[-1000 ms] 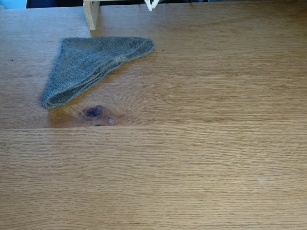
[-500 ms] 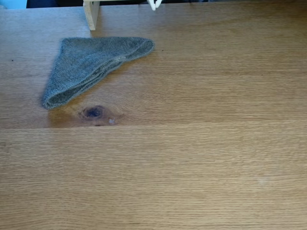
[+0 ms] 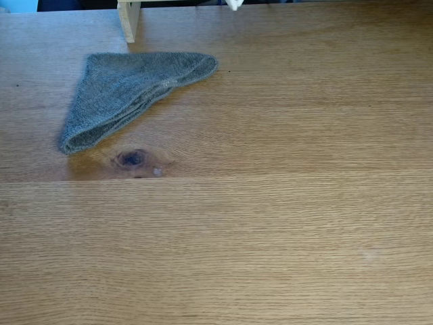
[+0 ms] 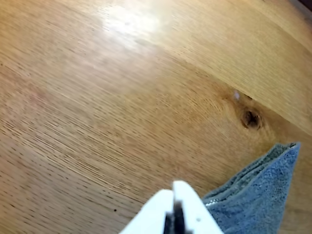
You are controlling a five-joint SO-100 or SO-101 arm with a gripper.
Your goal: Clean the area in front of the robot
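Fixed view: a broad light-brown oak surface (image 3: 284, 217) with fine straight grain and plank seams. A grey terry cloth (image 3: 128, 91), folded into a rough triangle, lies flat on it. Just right of the cloth's lower corner sits a dark oval knot (image 3: 132, 159) in the wood, with a small pale speck beside it. Above the cloth, at the far edge, stands a pale wooden post (image 3: 128, 19). To the right of the post, a white tip of the robot (image 3: 234, 4) pokes in at the top edge. In the wrist view, the white tool (image 4: 174, 202) hovers over the surface beside the cloth (image 4: 258, 195), its two fingers pressed together, holding nothing. The knot (image 4: 250, 118) lies just beyond the cloth's corner.
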